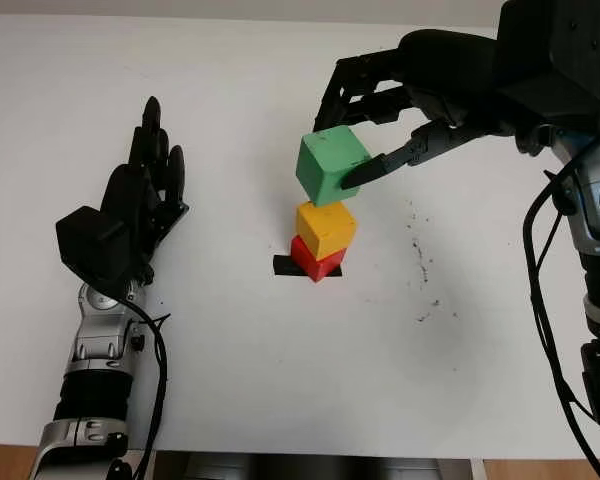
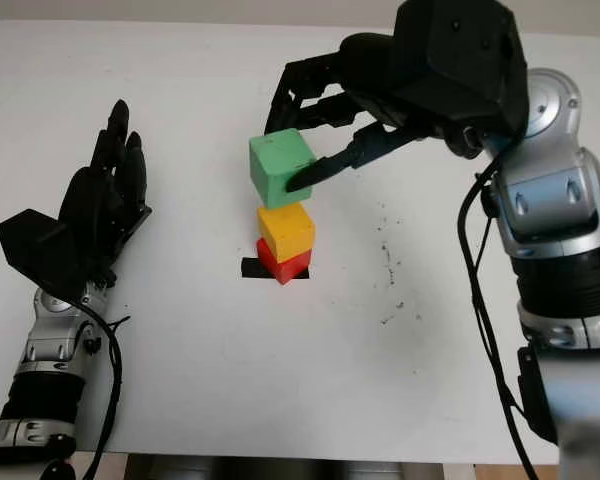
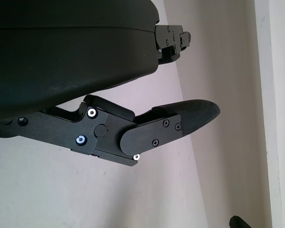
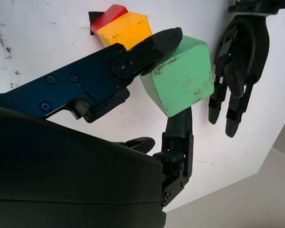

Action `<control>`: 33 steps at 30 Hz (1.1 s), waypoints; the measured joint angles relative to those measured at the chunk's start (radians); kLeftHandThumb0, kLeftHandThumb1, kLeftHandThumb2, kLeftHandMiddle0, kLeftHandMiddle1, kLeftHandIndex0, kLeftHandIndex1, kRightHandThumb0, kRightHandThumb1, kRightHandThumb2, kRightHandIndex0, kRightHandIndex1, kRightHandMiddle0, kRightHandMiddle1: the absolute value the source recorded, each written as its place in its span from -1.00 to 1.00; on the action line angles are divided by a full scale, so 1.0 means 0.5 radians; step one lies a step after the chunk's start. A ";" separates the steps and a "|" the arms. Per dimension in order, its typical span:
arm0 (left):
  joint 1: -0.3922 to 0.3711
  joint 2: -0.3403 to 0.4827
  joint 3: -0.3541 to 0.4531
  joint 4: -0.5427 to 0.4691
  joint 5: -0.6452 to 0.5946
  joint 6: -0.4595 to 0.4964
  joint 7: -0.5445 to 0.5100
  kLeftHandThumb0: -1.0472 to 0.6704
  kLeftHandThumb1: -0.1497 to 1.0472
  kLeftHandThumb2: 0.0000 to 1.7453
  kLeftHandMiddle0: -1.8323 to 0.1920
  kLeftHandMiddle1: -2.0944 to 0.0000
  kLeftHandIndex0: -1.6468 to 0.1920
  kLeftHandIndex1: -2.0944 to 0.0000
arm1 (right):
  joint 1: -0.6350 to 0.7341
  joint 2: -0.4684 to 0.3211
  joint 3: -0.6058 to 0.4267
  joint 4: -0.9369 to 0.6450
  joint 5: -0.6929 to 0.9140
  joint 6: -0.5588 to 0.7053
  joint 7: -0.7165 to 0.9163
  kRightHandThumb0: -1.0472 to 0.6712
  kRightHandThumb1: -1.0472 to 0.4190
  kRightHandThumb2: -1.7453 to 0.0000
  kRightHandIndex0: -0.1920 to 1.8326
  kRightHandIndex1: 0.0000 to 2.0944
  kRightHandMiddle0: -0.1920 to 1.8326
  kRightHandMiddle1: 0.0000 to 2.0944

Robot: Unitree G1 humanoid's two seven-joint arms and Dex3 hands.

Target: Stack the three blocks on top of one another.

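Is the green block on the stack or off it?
Off. The green block is tilted in the right hand fingers, held just above the yellow block, which sits on the red block.

You've got a white table [image 1: 280,380], dark specks on it, and the red block [image 1: 315,259] sitting on what looks like black tape [image 1: 283,265].

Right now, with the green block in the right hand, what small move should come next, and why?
Probably lower the right hand a little, keeping the green block over the yellow block. The green block hangs tilted above the yellow one, which already sits on the red block, so it seems it should be levelled before release. The left hand is open at the left of the table.
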 measured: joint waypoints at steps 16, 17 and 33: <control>0.000 0.000 0.000 0.003 0.005 -0.011 0.018 -0.59 1.00 -0.20 0.93 0.95 0.90 0.95 | 0.045 -0.003 0.027 0.065 0.010 -0.131 0.024 -0.41 -0.92 0.94 -0.43 -0.96 -0.49 0.62; 0.000 0.000 0.000 0.003 0.005 -0.011 0.018 -0.59 1.00 -0.21 0.92 0.95 0.89 0.94 | 0.045 -0.005 0.030 0.071 0.009 -0.130 0.032 -0.41 -0.92 0.94 -0.44 -0.96 -0.49 0.62; 0.000 0.000 -0.001 0.003 0.006 -0.009 0.023 -0.59 1.00 -0.21 0.92 0.95 0.90 0.95 | 0.040 -0.020 0.043 0.106 -0.003 -0.130 0.060 -0.42 -0.92 0.94 -0.43 -0.96 -0.50 0.61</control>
